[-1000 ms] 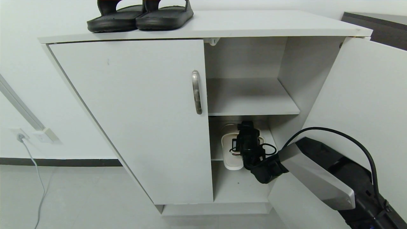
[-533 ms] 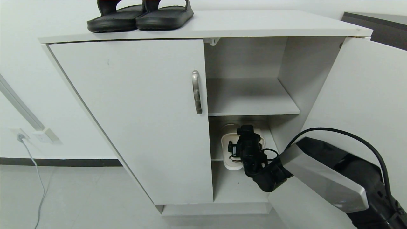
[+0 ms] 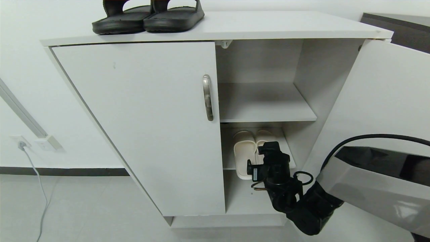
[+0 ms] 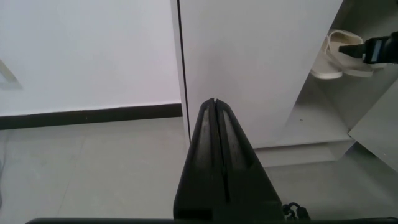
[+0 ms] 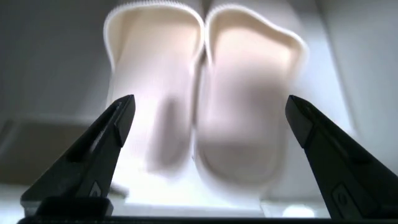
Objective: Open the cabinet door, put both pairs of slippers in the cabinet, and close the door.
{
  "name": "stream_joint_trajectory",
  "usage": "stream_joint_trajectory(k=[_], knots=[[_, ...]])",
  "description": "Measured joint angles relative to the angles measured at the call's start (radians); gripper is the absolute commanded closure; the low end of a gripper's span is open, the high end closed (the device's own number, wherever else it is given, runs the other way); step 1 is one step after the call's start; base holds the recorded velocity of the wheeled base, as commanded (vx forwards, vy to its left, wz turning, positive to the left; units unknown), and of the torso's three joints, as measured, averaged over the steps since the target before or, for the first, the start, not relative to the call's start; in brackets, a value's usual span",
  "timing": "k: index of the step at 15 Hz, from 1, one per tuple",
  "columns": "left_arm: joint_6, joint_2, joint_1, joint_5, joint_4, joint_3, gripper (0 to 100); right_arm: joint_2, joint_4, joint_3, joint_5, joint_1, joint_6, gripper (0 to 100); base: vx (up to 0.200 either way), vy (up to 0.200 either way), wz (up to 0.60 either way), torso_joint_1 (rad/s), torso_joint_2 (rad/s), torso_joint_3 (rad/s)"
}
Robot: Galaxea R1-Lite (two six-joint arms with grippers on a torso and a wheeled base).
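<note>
A pair of cream slippers (image 3: 244, 153) lies side by side on the lower shelf inside the white cabinet (image 3: 268, 23). The cabinet's right door (image 3: 379, 97) stands open and its left door (image 3: 141, 127) is closed. My right gripper (image 3: 268, 148) hangs just in front of that shelf, open, with nothing held. In the right wrist view the cream slippers (image 5: 205, 118) lie ahead between the spread fingers (image 5: 93, 162). A pair of black slippers (image 3: 147, 16) sits on the cabinet top at the left. My left gripper (image 4: 214, 109) is shut and empty, low over the floor before the closed door.
The upper shelf (image 3: 265, 104) is bare. A metal handle (image 3: 208, 97) runs down the closed door's edge. A wall socket with a grey cable (image 3: 23, 146) is at the lower left. Open grey floor (image 3: 84, 208) lies in front of the cabinet.
My right arm has drawn back out of the cabinet. The cream slippers stay on the shelf, now uncovered.
</note>
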Motion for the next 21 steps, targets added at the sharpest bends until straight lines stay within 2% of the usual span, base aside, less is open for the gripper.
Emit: stream_joint_trajectory(k=[2,4,7,13,21], knots=[[0.002,0.0,-0.001,0.0,0.0,0.0,100,-0.049,-0.071,0.105,-0.017,0.034,0.0,0,0.0,0.0,0.0,0.0,0.0,0.0],[0.002,0.0,-0.001,0.0,0.0,0.0,100,-0.073,-0.076,0.137,-0.018,0.048,0.0,0,0.0,0.0,0.0,0.0,0.0,0.0],[0.002,0.0,-0.001,0.0,0.0,0.0,100,-0.082,-0.079,0.148,-0.019,0.064,-0.001,0,0.0,0.0,0.0,0.0,0.0,0.0],[0.0,0.001,-0.001,0.0,0.0,0.0,100,-0.086,-0.081,0.163,-0.02,0.079,-0.001,0,-0.2,0.0,0.0,0.002,0.0,0.0],[-0.003,0.0,0.0,0.001,0.0,-0.001,100,-0.087,-0.104,0.185,-0.022,0.085,-0.003,0,0.0,0.0,0.0,0.0,0.0,0.0]])
